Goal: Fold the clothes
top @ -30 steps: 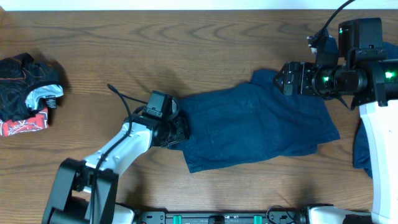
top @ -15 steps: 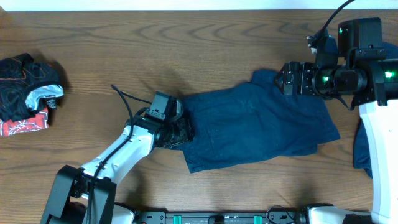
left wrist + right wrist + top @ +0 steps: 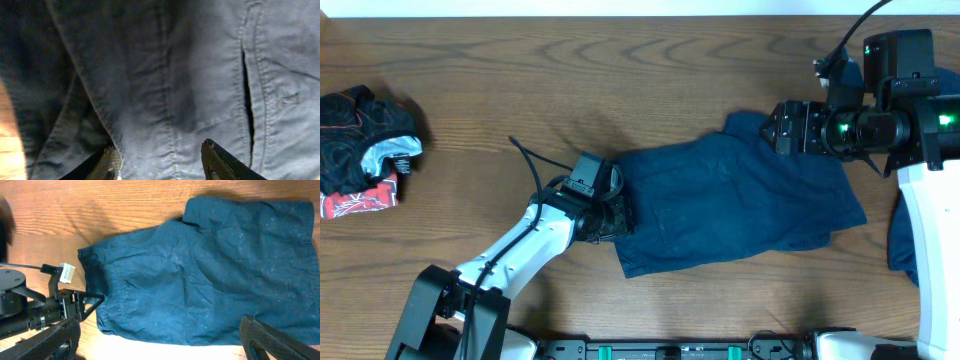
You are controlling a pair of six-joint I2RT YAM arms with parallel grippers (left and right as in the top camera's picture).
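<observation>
Change vs 1 s ago: the left gripper [image 3: 616, 214] has moved a little toward the right edge and the near edge of the tabletop [image 3: 620, 60], and now sits on the waistband end of the shorts [image 3: 740, 200]. Its forearm lies at a flatter angle and the black cable [image 3: 525, 155] behind it has shifted with it. The right gripper [image 3: 772, 127] has not moved. The outline of the shorts has not changed.

Left gripper: fingers [image 3: 112, 161] apart at about a middle width, tips down on the cloth beside a stitched seam and a pocket slit [image 3: 245, 95]. No cloth is pinched between them.

Right gripper: jaws spread wide, holding nothing, hovering over the far right part of the shorts.

Location: the shorts lie spread flat, right of the tabletop's centre, waistband end toward centre, leg ends toward the right edge. 1 corner is folded over at the far side.

Writing and labels: 1 small white tag [image 3: 66, 273] on the cable by the left gripper, too small to read. Red pattern on the pile, no legible text.

Count:
- 2 arms, 2 grippers.
- 1 pair of dark blue shorts.
- 1 further blue piece [image 3: 900, 240] at the right edge, partly hidden by the right arm.
- 1 bundled pile [image 3: 365, 150] of black, red, white and pale blue cloth at the left edge, well apart from the shorts.
</observation>
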